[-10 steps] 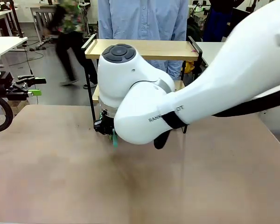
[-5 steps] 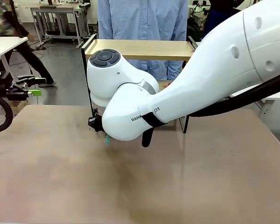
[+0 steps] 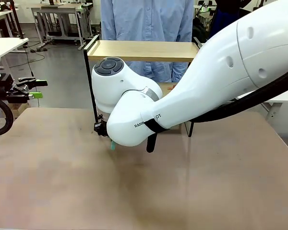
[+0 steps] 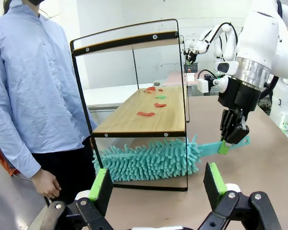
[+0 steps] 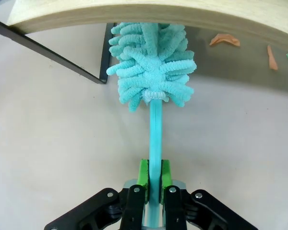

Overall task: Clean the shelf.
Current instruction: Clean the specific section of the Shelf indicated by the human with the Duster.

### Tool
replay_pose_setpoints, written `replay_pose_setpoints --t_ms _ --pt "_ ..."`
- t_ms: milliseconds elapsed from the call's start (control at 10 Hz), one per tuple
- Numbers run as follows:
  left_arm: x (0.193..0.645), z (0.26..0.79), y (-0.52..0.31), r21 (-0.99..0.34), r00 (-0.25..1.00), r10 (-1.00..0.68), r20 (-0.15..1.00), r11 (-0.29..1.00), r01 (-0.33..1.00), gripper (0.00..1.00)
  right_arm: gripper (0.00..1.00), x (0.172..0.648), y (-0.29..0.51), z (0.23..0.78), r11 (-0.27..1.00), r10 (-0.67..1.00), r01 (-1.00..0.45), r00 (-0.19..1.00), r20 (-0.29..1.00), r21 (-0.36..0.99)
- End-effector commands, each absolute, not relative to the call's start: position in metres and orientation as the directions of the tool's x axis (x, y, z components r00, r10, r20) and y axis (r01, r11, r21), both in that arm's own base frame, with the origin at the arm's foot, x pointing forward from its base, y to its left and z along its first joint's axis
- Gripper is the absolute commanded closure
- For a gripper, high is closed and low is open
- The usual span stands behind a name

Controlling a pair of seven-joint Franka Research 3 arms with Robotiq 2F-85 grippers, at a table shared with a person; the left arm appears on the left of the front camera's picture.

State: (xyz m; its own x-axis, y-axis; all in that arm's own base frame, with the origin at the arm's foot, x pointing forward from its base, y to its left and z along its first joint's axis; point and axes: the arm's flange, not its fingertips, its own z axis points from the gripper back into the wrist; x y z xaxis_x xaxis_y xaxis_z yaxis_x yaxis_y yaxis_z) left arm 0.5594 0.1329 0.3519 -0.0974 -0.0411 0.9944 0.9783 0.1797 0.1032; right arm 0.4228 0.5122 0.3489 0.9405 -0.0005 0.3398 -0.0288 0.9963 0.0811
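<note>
While the left hand [image 4: 157,184] waits wide open with nothing between its green pads, beyond the bench's far left corner in the front view, the shelf [image 3: 144,50] stands at the far side of the bench [image 3: 62,182], directly in front of a person [image 3: 146,19] in a light blue shirt. We count two wooden boards in its black frame. On the lower one the left wrist view shows small scraps [image 4: 145,114], at least three red and one green. One teal duster [image 4: 149,160] lies with its fluffy head under that lower board, just above the bench. Its handle runs out to the right hand [image 5: 153,172], whose fingers are clamped tight on it. The right arm [image 3: 206,81] crosses the front view from the right, and on its white casing we can read only part of the maker's name, "RANK" and then "OT", with a black band hiding the middle. Against a second ago, that arm has swung leftward, its grey-capped joint now nearer the shelf's left post, and the passer-by who was crossing the floor at far left has gone.
</note>
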Motion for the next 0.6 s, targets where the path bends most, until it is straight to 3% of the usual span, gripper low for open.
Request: replay_pose_setpoints --t_ms 0,500 --pt "0.557 0.355 0.132 0.116 -0.111 -0.040 0.993 0.180 0.977 0.00 0.87 0.421 0.511 0.352 0.996 0.003 -0.033 0.939 0.344 0.080" --pt "0.557 0.355 0.132 0.116 -0.111 -0.040 0.993 0.180 0.977 0.00 0.87 0.426 0.495 0.348 0.997 -0.012 -0.014 0.950 0.313 0.080"
